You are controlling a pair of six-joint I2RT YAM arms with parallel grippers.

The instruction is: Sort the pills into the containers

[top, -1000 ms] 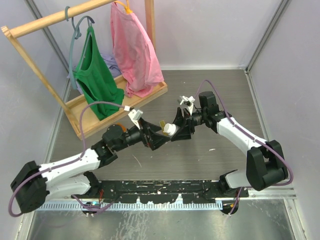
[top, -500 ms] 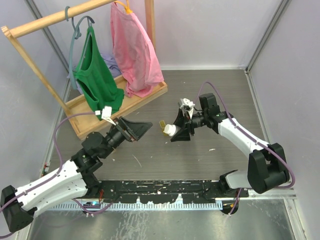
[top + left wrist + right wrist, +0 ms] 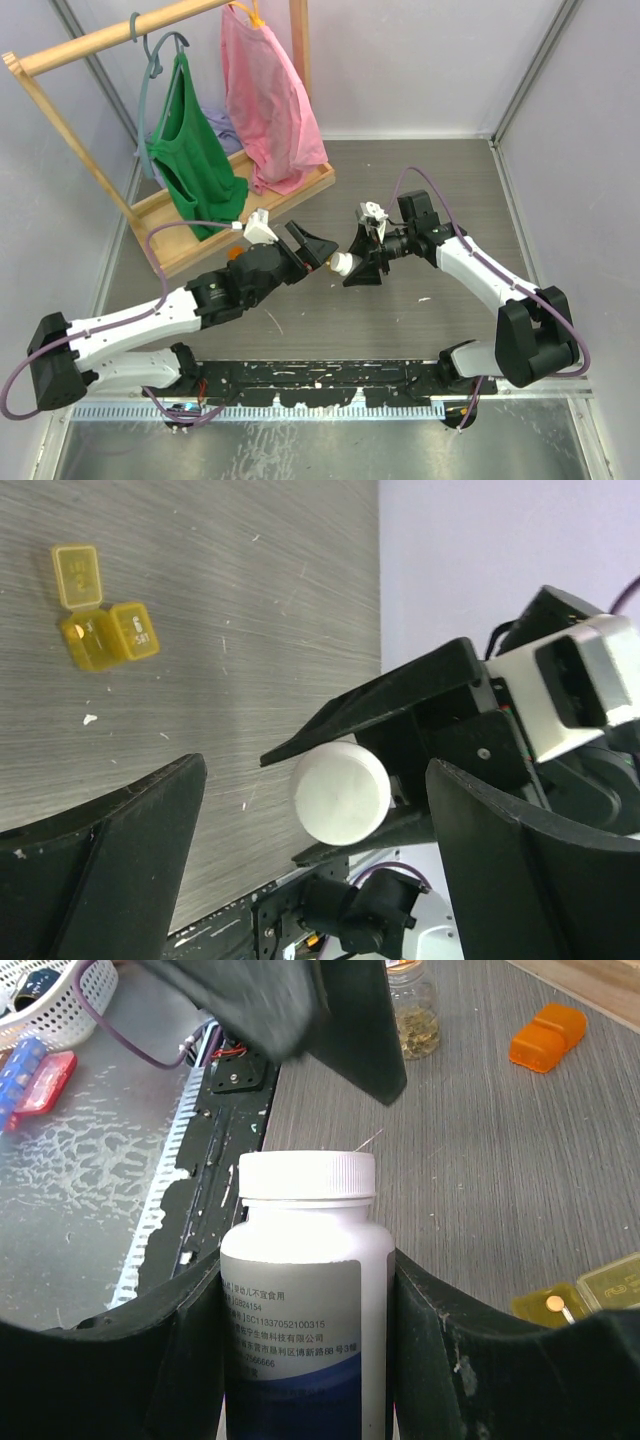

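Observation:
My right gripper [image 3: 362, 262] is shut on a white pill bottle [image 3: 300, 1300] with a white screw cap [image 3: 342, 263], held above the table with the cap on. My left gripper [image 3: 312, 246] is open, its jaws wide on either side of the cap [image 3: 340, 792] and not touching it. In the left wrist view the yellow pill box [image 3: 105, 635] lies on the table at the top left, one lid [image 3: 77, 577] flipped open. It also shows in the right wrist view [image 3: 590, 1295], with a small pill in the open cell. In the top view the left gripper hides it.
A wooden clothes rack [image 3: 170, 215] with green and pink garments stands at the back left. A small clear bottle of pills [image 3: 412, 1015] and an orange box [image 3: 547, 1035] lie on the table. A white basket [image 3: 40, 1005] sits beyond the near edge.
My left arm swung away to the left, then came back; its open gripper is now close around the bottle's cap. The right gripper still holds the bottle in nearly the same place.

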